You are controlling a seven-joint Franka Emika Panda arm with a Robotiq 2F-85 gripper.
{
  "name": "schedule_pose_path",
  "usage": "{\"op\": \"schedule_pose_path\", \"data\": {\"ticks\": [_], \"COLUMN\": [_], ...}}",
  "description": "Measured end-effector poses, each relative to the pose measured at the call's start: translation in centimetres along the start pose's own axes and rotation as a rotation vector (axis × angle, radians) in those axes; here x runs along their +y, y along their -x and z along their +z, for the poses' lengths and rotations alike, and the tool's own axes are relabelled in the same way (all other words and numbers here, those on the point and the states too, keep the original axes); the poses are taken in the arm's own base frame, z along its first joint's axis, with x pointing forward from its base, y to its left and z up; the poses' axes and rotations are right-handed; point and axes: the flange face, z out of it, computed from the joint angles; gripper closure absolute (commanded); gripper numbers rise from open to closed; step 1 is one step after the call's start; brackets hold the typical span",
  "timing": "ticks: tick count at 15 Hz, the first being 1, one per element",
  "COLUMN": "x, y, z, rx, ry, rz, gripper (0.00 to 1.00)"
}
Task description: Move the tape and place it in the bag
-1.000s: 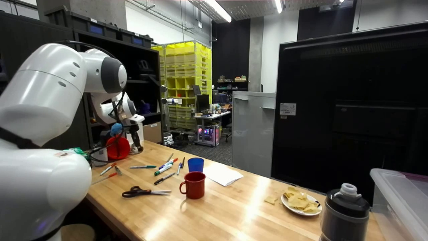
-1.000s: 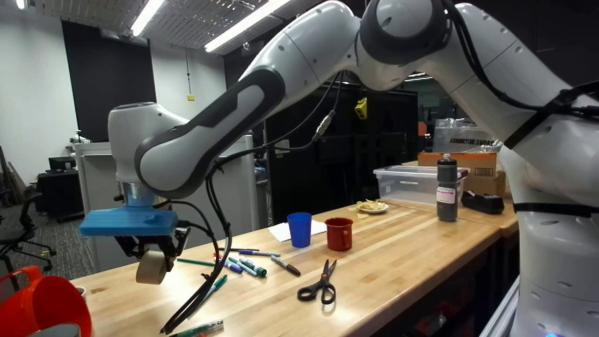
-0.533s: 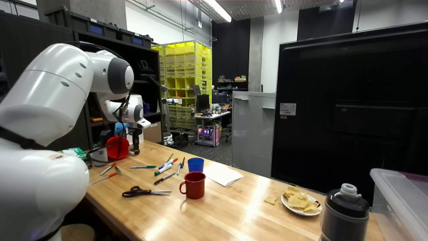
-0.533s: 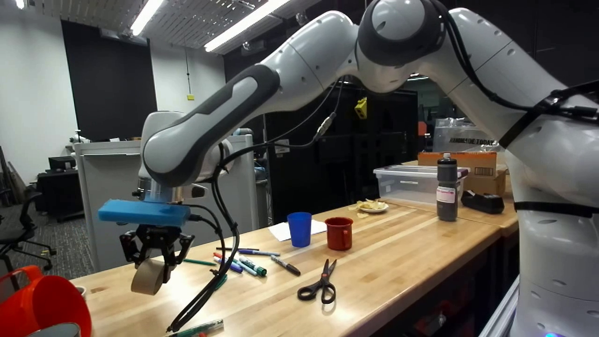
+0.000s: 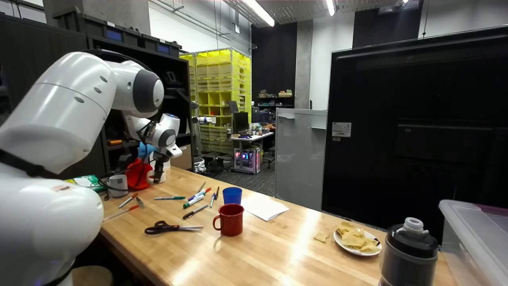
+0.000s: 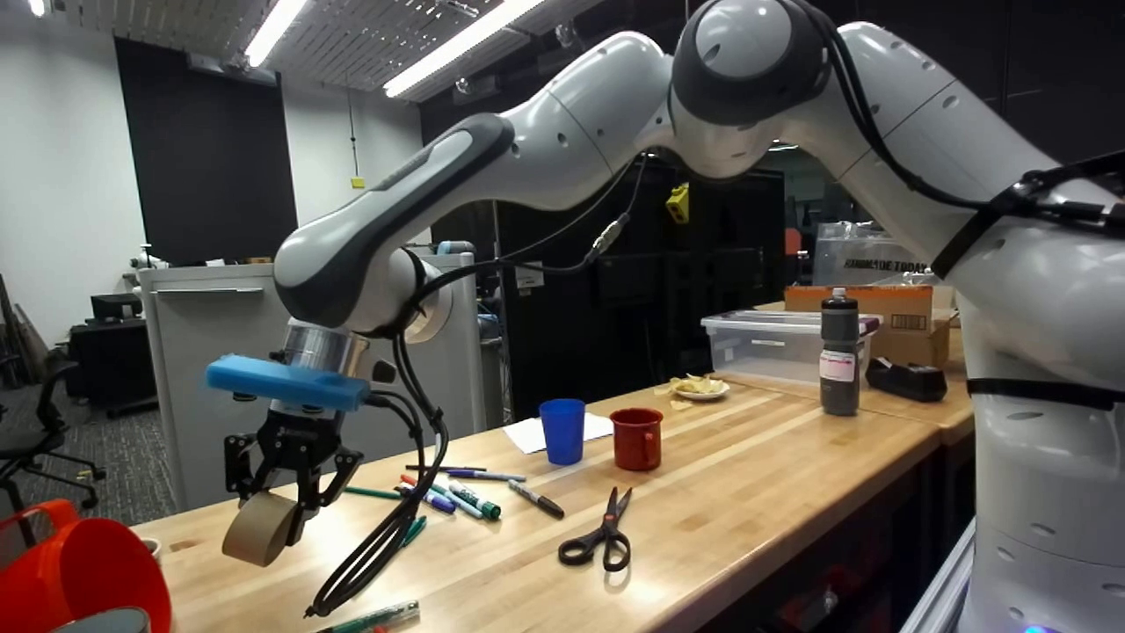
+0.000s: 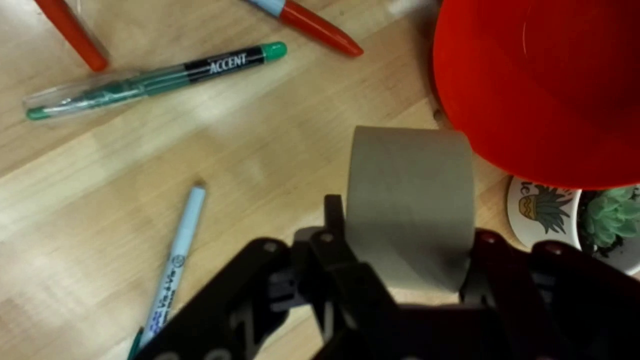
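Clasping tape [image 7: 410, 200] — gripper [image 7: 406, 240] tilted, near red container [image 7: 530, 100], above table [image 6: 703, 492]

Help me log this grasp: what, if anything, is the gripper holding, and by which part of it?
The roll of tape, held in the gripper across its width, by its two flat sides.

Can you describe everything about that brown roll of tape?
The wide, tan-brown roll of tape looks smooth and unprinted. It is tilted, clamped across its width by the black, two-fingered gripper, over the light wooden table. It hangs beside, but apart from, the bright red, open, plastic-looking container. Only the gripper visibly touches it.
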Motion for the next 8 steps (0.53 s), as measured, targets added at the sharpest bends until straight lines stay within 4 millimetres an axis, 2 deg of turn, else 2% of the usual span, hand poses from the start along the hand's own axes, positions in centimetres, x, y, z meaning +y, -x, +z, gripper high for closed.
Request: {"op": "schedule_pose_path", "data": {"ticks": [8], "x": [0.4], "y": [0.2], "z": [1.3], "rx": [-0.082], "ry": [-0.029], "rz": [0.022], "gripper": [0.81]}}
